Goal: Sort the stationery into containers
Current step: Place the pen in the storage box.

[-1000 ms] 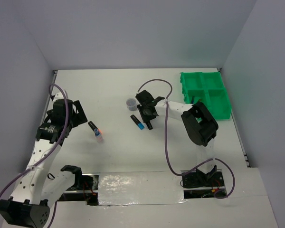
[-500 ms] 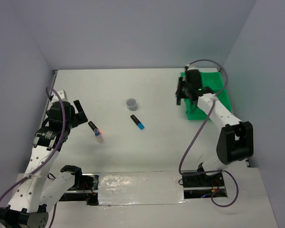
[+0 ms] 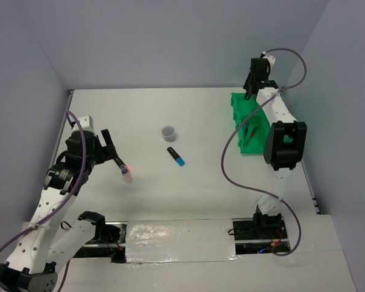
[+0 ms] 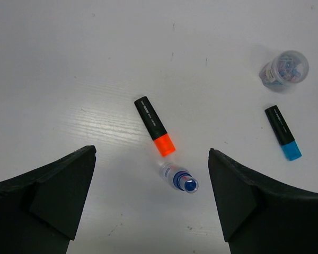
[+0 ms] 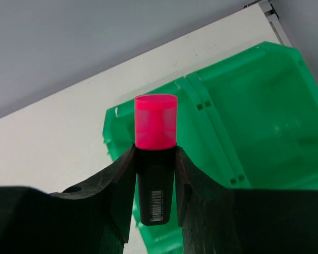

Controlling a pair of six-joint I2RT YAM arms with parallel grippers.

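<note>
the right tool (image 5: 155,174) pinches the light, stiff, likely slippery pink highlighter (image 5: 156,124) at mid-barrel up by the tray (image 5: 254,106), a sound hold, while the left tool (image 4: 150,151) hangs spread.

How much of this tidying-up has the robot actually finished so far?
Done: a couple of thin pens lie in the green tray. In hand: the right gripper holds a pink-capped highlighter above the tray, not yet dropped. Left on the table: an orange-ended highlighter, a small bottle, a blue-ended highlighter and a round grey pot. The left gripper hovers open over the first two.
</note>
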